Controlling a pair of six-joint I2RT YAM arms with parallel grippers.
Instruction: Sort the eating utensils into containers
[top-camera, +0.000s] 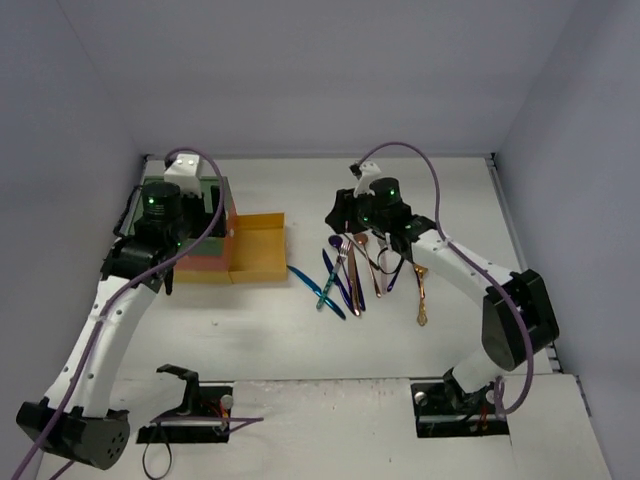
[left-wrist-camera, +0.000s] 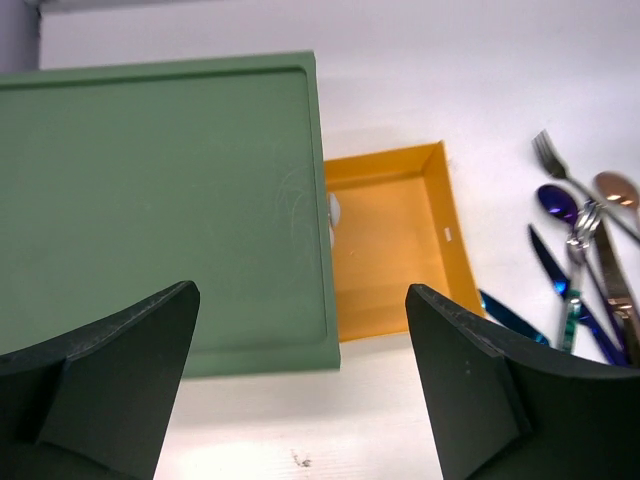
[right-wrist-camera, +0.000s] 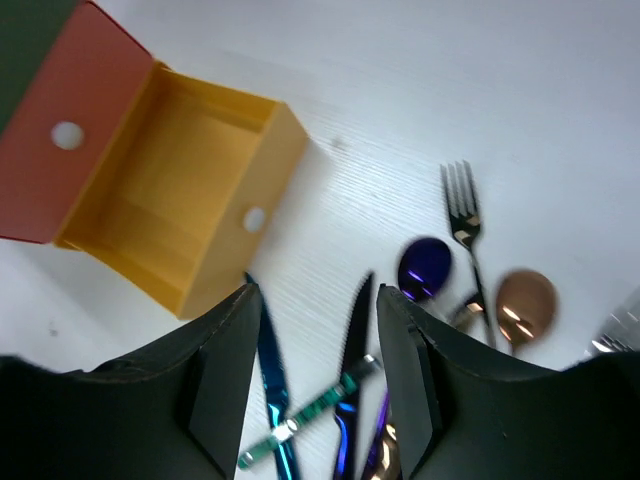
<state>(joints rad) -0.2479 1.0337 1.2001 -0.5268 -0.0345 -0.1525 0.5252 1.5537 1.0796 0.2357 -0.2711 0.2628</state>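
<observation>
Slim shiny metal forks, spoons and knives (top-camera: 357, 272): crossed heap on the white counter (top-camera: 300, 340), just right of the pulled-out yellow drawer (top-camera: 262, 245), none inside yet. Right fingers (right-wrist-camera: 220, 385) parted, empty, above a blue knife (right-wrist-camera: 272, 380). Left fingers (left-wrist-camera: 110, 370) spread wide, empty, over the green-topped drawer unit (left-wrist-camera: 160, 200). Risk: overlapping, slippery pieces may snag neighbours or slip out.

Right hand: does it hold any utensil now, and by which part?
Nothing is held. The right hand is open above the utensils and grips none of them.
</observation>
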